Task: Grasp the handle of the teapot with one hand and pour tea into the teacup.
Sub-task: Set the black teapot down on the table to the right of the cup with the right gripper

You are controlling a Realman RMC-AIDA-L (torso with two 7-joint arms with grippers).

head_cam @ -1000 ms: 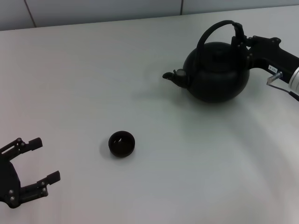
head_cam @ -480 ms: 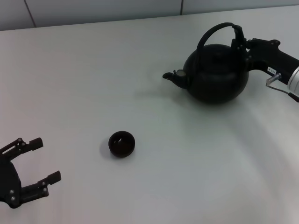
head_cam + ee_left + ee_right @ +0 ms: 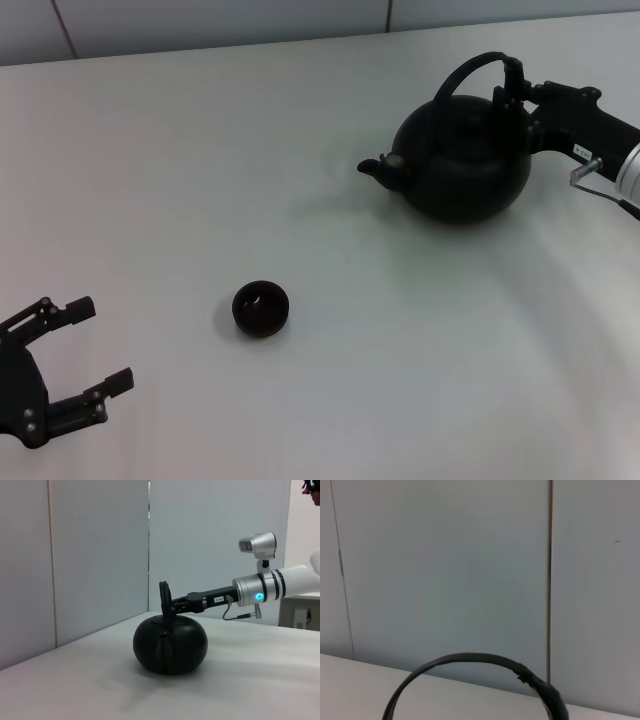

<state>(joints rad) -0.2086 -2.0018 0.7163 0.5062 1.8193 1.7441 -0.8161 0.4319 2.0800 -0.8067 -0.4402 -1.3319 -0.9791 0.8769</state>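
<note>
A: Two hands were there. Which one was nearer the teapot (image 3: 462, 157)?

B: The right hand (image 3: 515, 92). It was pinching the handle (image 3: 478, 68) on its thick side, at the far right of the worktop (image 3: 330, 120). The left hand (image 3: 62, 363) was down at the near left, fingers spread wide, holding nothing.

A: Where was the teacup (image 3: 261, 307)?

B: It sat by itself in the middle, nearer the robot and off to the left of the pot. They were well apart.

A: Which way did the spout (image 3: 381, 170) point?

B: To the left, roughly toward the cup's side. I think the pot had to go left and closer in, until the spout was over the cup, before any tipping.
</note>
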